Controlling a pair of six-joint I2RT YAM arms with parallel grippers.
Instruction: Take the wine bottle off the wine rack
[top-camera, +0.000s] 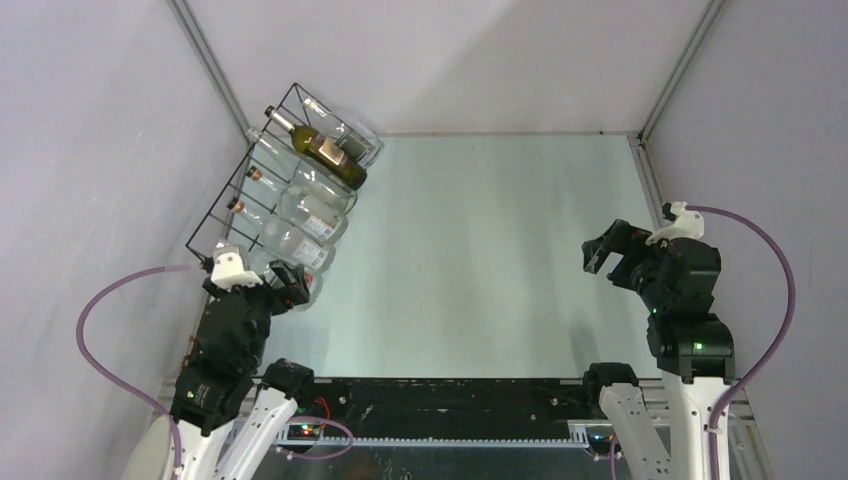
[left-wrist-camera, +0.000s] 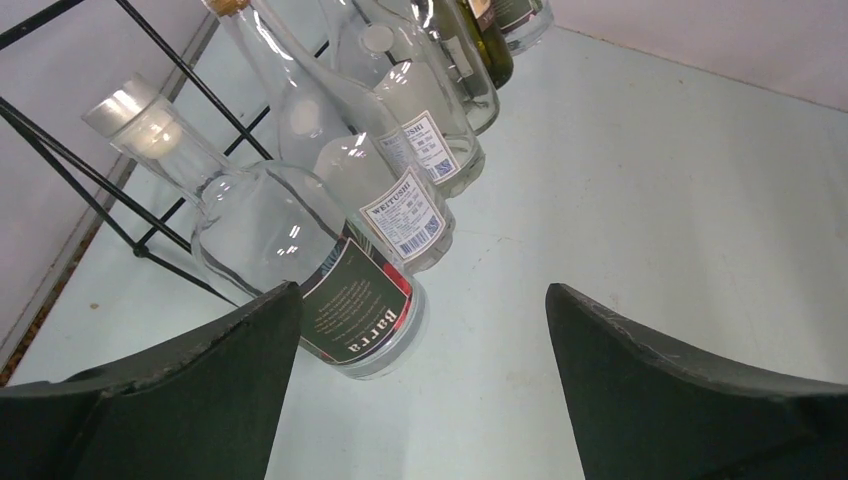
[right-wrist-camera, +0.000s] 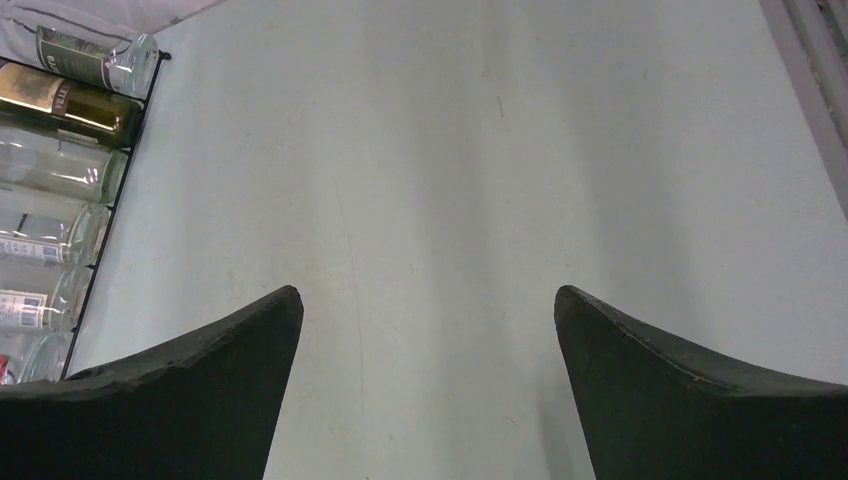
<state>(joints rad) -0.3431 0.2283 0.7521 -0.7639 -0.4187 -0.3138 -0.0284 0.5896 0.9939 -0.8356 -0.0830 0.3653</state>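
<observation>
Bottles fill the black wire wine rack (top-camera: 240, 167) along the table's (top-camera: 480, 260) left edge, close against the wall. The dark green wine bottle (top-camera: 328, 152) lies near its far end (clear bottles take the nearer cells). The left gripper (left-wrist-camera: 420, 300), jaws spread wide and empty, hovers just beside the nearest Barra-labelled clear bottle (left-wrist-camera: 300, 250). The right gripper (right-wrist-camera: 428, 300), equally wide open, hangs over bare tabletop toward the right edge, well apart from the rack.

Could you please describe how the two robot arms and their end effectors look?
The left arm and right arm are black with white lower links. Each wrist carries a white fitting and a looping purple cable. Small green lights glow on the right arm. The left end effector and right end effector each have two dark, curved, pointed fingers.
</observation>
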